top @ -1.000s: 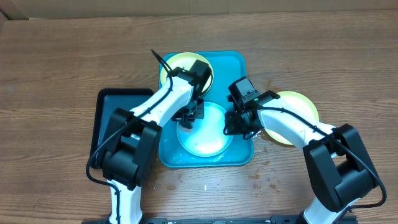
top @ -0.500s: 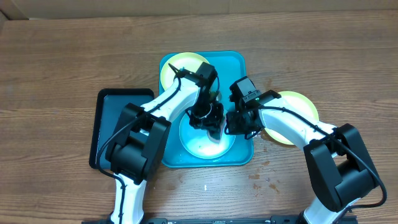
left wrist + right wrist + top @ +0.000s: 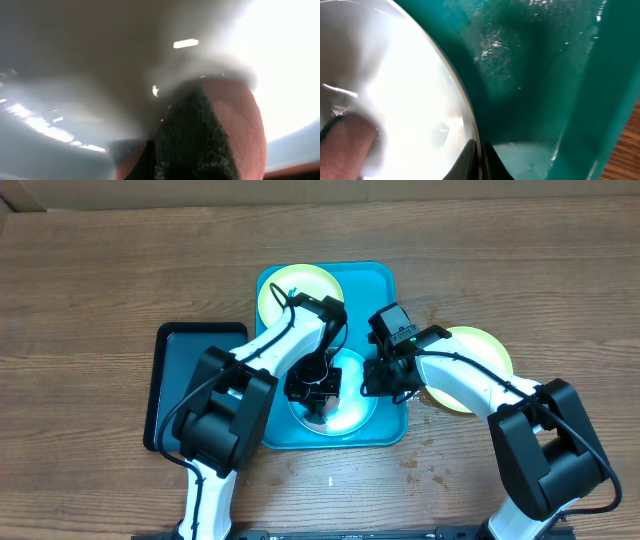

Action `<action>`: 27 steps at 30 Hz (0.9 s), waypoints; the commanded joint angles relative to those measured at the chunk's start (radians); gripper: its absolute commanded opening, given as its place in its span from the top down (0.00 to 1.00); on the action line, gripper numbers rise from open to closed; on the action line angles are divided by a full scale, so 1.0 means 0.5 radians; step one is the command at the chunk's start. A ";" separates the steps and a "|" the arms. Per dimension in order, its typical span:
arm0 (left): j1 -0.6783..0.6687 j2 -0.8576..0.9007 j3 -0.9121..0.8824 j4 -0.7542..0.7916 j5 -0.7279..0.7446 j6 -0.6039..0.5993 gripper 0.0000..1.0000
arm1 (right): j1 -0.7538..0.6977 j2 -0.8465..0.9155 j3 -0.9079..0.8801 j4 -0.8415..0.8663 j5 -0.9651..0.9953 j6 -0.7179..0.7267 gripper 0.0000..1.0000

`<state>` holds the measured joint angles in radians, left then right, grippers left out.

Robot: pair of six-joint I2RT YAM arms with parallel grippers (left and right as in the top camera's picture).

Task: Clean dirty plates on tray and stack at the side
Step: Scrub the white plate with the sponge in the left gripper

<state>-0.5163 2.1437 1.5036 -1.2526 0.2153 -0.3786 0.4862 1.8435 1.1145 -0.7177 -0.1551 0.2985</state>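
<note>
Clenched on what seems a sponge [image 3: 200,135], the left gripper [image 3: 315,395] sits atop the light blue plate [image 3: 352,412], the right gripper [image 3: 377,383] pinching its right rim.

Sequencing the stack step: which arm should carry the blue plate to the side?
Right, probably. The right tool is shut on the light blue plate at its right rim, nearest the yellow-green plate on the table beside the tray. The left tool is shut on a sponge over the plate's front-left part.
</note>
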 commanded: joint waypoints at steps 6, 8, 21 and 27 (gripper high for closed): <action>0.039 -0.120 0.006 0.102 -0.867 -0.307 0.96 | 0.005 0.010 0.008 0.012 0.039 -0.011 0.96; 0.092 -0.188 0.006 0.176 -0.792 -0.299 0.96 | 0.005 0.010 0.008 0.026 0.047 0.079 0.96; 0.071 -0.338 0.005 0.543 0.278 0.175 0.96 | 0.002 0.010 0.008 0.186 0.293 0.874 0.96; -0.005 -0.303 -0.047 0.597 0.227 0.143 0.96 | 0.003 0.010 0.008 0.132 0.296 0.755 0.96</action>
<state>-0.5098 1.9945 1.5028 -0.9649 0.3077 -0.3290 0.4915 1.8435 1.1141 -0.6430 -0.0437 0.6788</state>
